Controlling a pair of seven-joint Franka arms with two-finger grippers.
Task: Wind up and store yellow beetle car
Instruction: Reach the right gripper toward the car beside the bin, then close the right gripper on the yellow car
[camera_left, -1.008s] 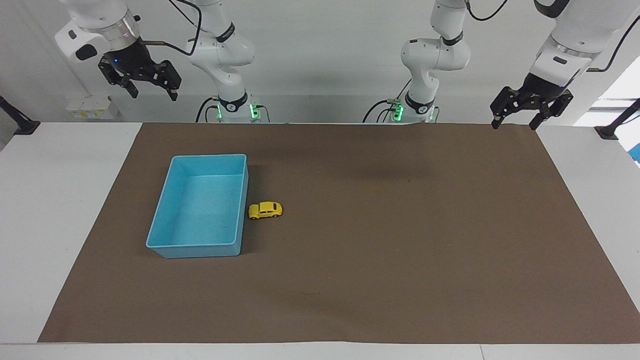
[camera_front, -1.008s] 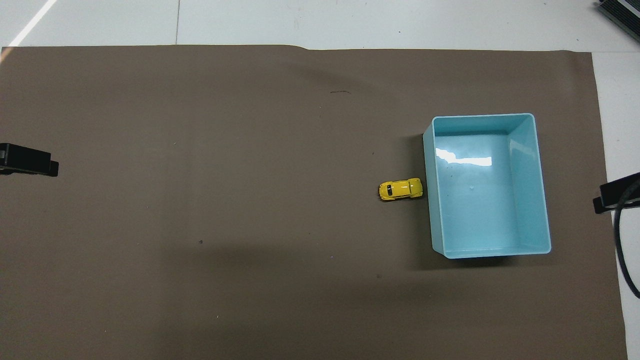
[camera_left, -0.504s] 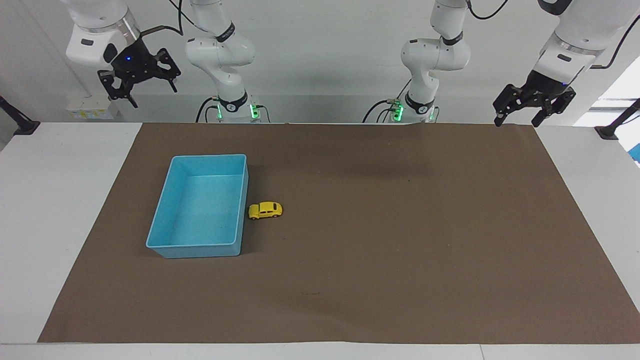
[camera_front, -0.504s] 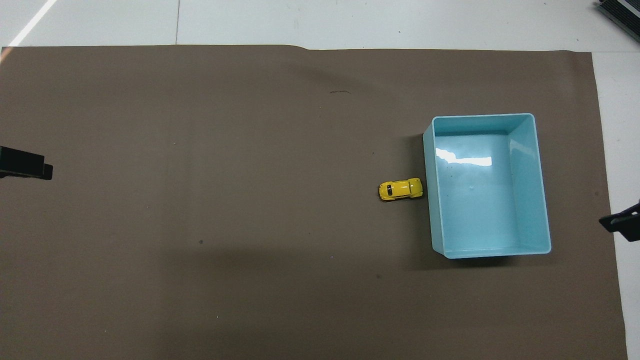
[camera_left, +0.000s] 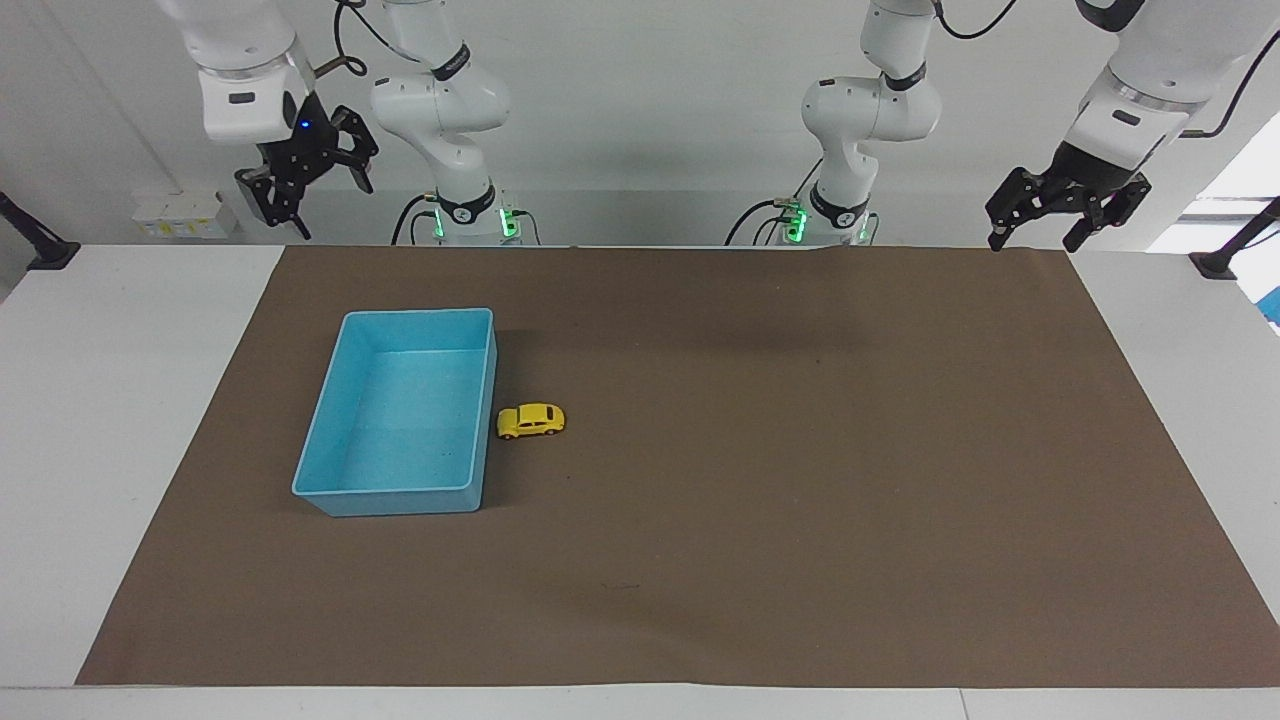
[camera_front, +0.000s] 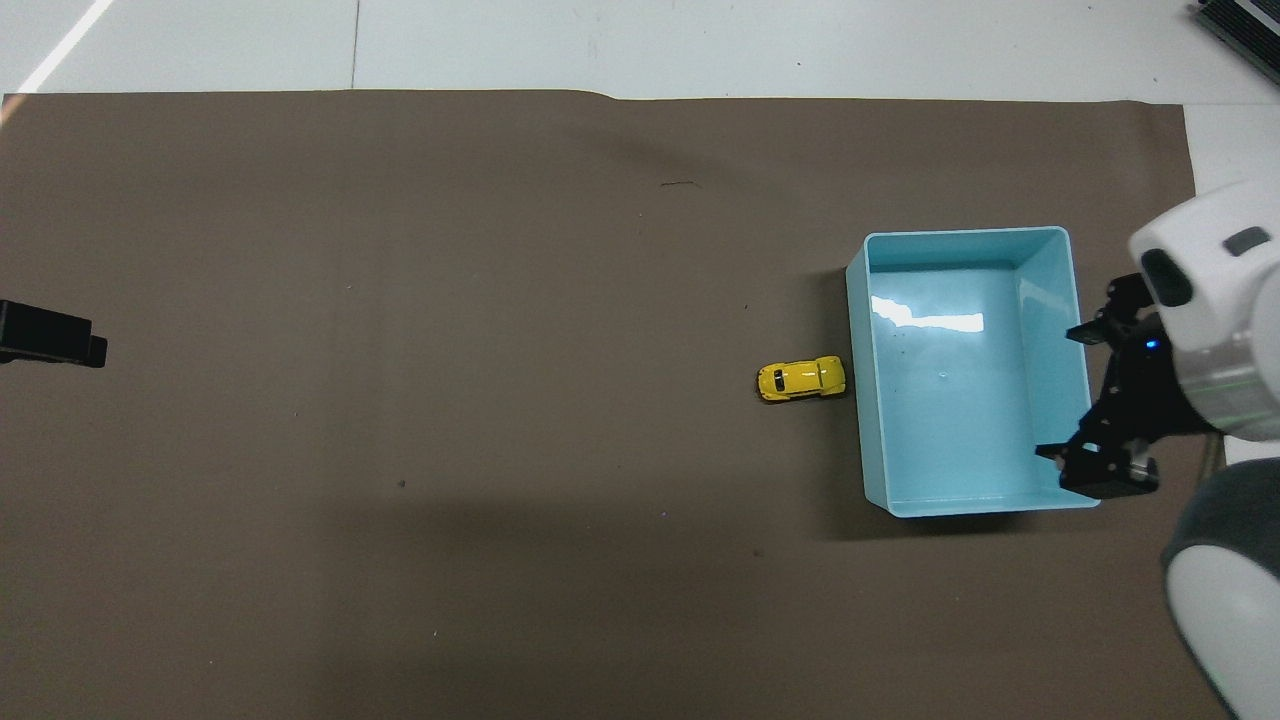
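Observation:
The yellow beetle car (camera_left: 531, 420) (camera_front: 801, 379) stands on its wheels on the brown mat, right beside the long wall of the light-blue bin (camera_left: 400, 498) (camera_front: 965, 233), on the side toward the left arm. The bin is empty. My right gripper (camera_left: 318, 198) (camera_front: 1062, 392) hangs open and empty, high in the air; from above it overlaps the bin's outer wall, well clear of the car. My left gripper (camera_left: 1032, 238) (camera_front: 52, 336) is open and empty, raised over the middle of the mat's edge at the left arm's end.
The brown mat (camera_left: 760, 500) covers most of the white table (camera_left: 120, 400). Both arm bases (camera_left: 455, 215) stand at the table's edge nearest the robots. A wall socket box (camera_left: 185, 215) sits near the right arm's end.
The right gripper has swung toward the bin and turned, coming into the overhead view. The left gripper has barely shifted. Car and bin have not moved.

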